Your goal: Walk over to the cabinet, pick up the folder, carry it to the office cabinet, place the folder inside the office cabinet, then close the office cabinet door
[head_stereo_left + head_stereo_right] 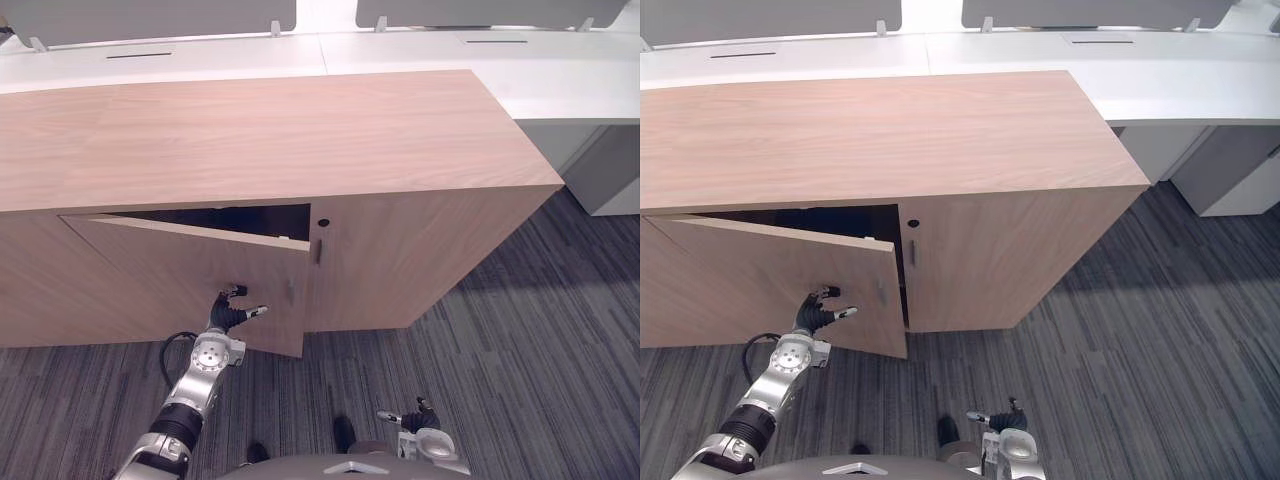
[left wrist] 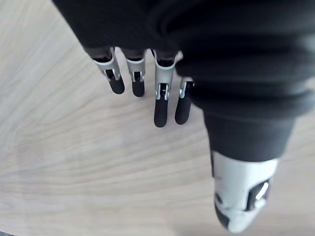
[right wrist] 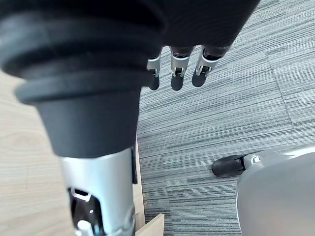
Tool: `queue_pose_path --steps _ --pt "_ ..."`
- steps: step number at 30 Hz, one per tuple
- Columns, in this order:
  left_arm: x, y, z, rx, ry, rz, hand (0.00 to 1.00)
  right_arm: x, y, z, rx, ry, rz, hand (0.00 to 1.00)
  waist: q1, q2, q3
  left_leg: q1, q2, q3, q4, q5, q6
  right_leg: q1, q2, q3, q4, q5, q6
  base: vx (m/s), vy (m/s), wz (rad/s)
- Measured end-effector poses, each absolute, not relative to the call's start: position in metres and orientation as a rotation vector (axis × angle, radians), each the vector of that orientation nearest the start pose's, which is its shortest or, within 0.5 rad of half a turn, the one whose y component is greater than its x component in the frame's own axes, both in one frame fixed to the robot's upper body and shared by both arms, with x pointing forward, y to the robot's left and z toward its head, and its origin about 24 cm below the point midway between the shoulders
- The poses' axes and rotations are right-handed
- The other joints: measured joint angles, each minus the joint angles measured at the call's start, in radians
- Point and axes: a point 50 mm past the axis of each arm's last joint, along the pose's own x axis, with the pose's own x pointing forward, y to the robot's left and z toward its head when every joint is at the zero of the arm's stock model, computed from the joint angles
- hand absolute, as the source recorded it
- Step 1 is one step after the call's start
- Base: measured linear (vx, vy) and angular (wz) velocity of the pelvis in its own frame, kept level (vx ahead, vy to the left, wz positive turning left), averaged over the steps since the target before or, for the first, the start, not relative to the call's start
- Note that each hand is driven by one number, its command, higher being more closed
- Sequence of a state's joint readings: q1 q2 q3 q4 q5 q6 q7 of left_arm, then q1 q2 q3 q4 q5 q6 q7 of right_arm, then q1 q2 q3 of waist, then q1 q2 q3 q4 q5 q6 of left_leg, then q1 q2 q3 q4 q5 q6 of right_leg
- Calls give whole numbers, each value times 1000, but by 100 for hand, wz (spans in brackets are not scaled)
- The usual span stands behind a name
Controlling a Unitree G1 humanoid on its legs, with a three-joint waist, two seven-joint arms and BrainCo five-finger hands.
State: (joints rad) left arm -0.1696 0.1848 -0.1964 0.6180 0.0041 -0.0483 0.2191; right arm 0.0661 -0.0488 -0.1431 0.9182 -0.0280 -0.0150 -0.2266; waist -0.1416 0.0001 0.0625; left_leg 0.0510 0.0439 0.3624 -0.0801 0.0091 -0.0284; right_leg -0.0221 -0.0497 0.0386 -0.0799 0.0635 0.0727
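The left robot hand (image 1: 232,312), at 7 o'clock, is open and empty, fingers (image 2: 158,105) straight toward the face of the half-open office cabinet door (image 1: 180,275). The right robot hand (image 1: 415,420) hangs relaxed and empty at 5 o'clock. I judge the folder lies in the dark interior (image 1: 230,220); I cannot confirm it. Risk: fingertips slide on smooth wood, or the thumb catches the door's closing edge, leaving the door ajar.
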Motion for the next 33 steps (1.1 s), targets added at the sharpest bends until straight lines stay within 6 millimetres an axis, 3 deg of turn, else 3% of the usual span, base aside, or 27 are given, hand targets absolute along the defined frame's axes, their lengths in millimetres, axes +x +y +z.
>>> queue_pose_path --steps 7,11,19,27,33 --pt "265 168 -46 314 379 49 0 125 -205 -144 -105 959 -387 0 -14 1 4 1 0 -1 0 -1 -1 2 0 -3 0 0 0 -4 -4 0" --pt "254 170 -55 307 414 51 0 124 -207 -144 -103 960 -396 0 -15 1 4 6 0 -1 0 -1 -1 6 1 0 0 0 0 -37 -22 -1" --pt "180 178 -103 211 649 102 0 116 -213 -148 -120 1003 -403 0 33 -13 7 19 -15 -68 1 0 1 23 -5 4 -1 1 2 -35 -12 5" --pt "94 213 -153 184 1037 254 0 110 -206 -153 -108 1042 -392 0 81 -47 -14 20 -50 -123 1 1 5 23 -37 2 -7 7 23 -49 17 2" --pt "79 222 -157 163 1093 296 0 113 -205 -153 -104 1049 -380 0 92 -50 -20 21 -71 -128 0 3 8 25 -59 -1 -6 10 26 -57 18 2"
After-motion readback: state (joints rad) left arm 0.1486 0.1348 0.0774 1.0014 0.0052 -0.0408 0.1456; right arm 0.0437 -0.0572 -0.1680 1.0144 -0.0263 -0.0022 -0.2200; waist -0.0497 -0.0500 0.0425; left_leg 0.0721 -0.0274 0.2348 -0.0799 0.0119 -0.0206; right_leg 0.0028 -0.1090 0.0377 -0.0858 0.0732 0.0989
